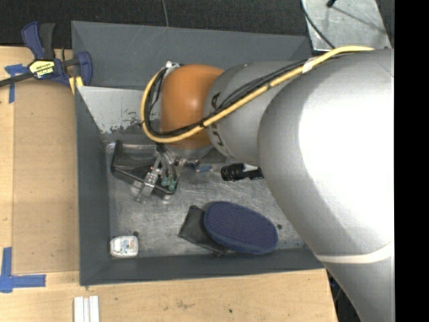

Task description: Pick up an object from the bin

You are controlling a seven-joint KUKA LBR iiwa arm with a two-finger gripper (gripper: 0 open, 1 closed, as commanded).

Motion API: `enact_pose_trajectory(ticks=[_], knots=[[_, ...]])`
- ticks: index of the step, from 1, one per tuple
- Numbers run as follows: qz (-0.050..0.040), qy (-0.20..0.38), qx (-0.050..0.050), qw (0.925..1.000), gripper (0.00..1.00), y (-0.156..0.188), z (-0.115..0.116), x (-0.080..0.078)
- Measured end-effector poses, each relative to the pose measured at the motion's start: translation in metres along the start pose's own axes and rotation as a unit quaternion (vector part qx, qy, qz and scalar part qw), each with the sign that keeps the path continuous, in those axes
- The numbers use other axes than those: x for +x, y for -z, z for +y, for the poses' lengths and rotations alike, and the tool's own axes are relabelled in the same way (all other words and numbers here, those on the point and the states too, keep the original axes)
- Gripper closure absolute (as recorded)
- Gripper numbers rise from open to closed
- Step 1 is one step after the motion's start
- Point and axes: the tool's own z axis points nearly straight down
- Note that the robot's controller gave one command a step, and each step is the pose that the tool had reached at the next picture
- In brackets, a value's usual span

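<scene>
Pincer [157, 181] sits low in the grey bin [94, 200], centre left of the frame, at the right end of a dark flat item [127, 159]; can't tell if it is wide or narrow. Blue oval pad [240, 227] lower centre, small white item [124, 246] lower left

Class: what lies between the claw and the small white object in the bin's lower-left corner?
Nothing; in the camera view that stretch is bare grey bin floor from the claw to the small white object.
</scene>
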Motion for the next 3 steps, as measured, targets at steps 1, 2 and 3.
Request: enact_pose_trajectory(ticks=[1,2,3], knots=[[0.0031,0.0,0.003,1.0,1.0,0.014,-0.001,0.001],[0.0011,0.0,0.002,1.0,1.0,0.101,-0.001,-0.001],[0.0032,0.0,0.003,1.0,1.0,0.122,-0.002,-0.001]])
